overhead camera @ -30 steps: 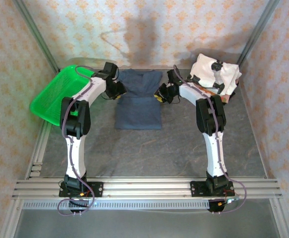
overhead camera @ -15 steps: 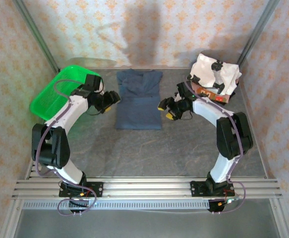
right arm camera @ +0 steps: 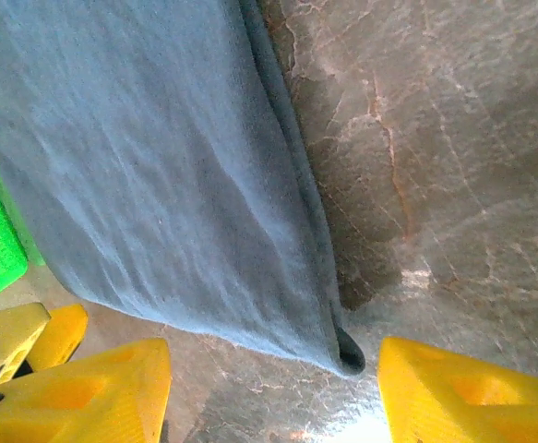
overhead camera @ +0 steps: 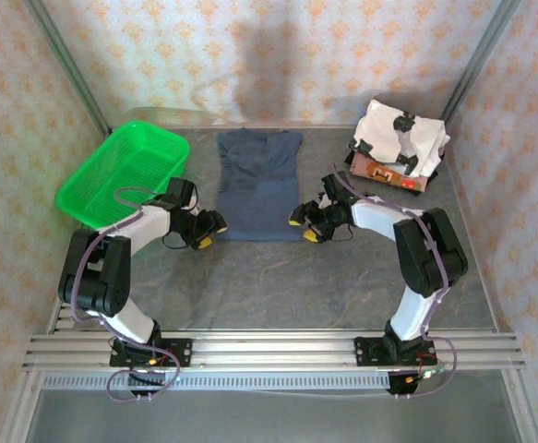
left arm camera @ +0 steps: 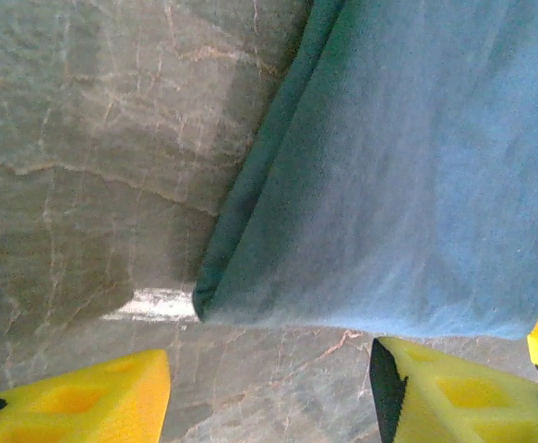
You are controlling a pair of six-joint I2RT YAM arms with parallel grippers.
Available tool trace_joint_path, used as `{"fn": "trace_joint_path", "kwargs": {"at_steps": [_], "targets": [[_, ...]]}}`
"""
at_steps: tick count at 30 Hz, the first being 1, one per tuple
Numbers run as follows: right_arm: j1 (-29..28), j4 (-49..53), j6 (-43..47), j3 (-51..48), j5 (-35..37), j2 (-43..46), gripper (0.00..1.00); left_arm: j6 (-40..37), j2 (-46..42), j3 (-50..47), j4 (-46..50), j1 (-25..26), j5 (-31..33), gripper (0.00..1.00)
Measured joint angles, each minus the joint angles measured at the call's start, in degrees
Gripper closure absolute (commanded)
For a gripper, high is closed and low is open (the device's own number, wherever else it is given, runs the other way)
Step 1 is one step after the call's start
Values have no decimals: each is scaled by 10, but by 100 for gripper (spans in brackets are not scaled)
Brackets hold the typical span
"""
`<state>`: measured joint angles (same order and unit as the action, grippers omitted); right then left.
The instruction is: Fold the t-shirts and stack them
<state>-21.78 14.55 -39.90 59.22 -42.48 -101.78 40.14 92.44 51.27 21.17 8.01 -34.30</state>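
The green mesh basket (overhead camera: 121, 173) sits well to the outer side of the left gripper (overhead camera: 206, 225), which hangs low over the grey table (overhead camera: 278, 277). Its yellow fingers (left arm camera: 75, 397) are spread wide and hold nothing. Just ahead of them, within the gap, lies the near left corner of the slate-blue t-shirt (overhead camera: 259, 189), flat on the table between the two grippers. The right gripper (overhead camera: 305, 221) faces the shirt's near right corner in the same way. Its fingers (right arm camera: 472, 388) are parted and empty, with the folded hem corner just ahead between them. Well beyond the right gripper, to its outer side, the white t-shirt with black patches (overhead camera: 398, 134) rests on the brown/orange printed t-shirt (overhead camera: 384, 172).
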Motion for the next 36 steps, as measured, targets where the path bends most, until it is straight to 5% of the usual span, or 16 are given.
{"fn": "trace_joint_path", "kwargs": {"at_steps": [22, 28, 32, 36], "targets": [[-6, -19, -45, 8, 0, -43, 50, 44, 69, 22, -43, 15, 14, 55], [-8, 37, -40, 64, -8, -82, 74, 49, 88, 54, -4, 21, 26, 62], [-21, 38, -30, 103, -11, -118, 98, 48, 102, 77, 27, 22, 36, 81], [-28, 39, -24, 111, -15, -123, 100, 44, 116, 92, 24, 28, 44, 97]]}}
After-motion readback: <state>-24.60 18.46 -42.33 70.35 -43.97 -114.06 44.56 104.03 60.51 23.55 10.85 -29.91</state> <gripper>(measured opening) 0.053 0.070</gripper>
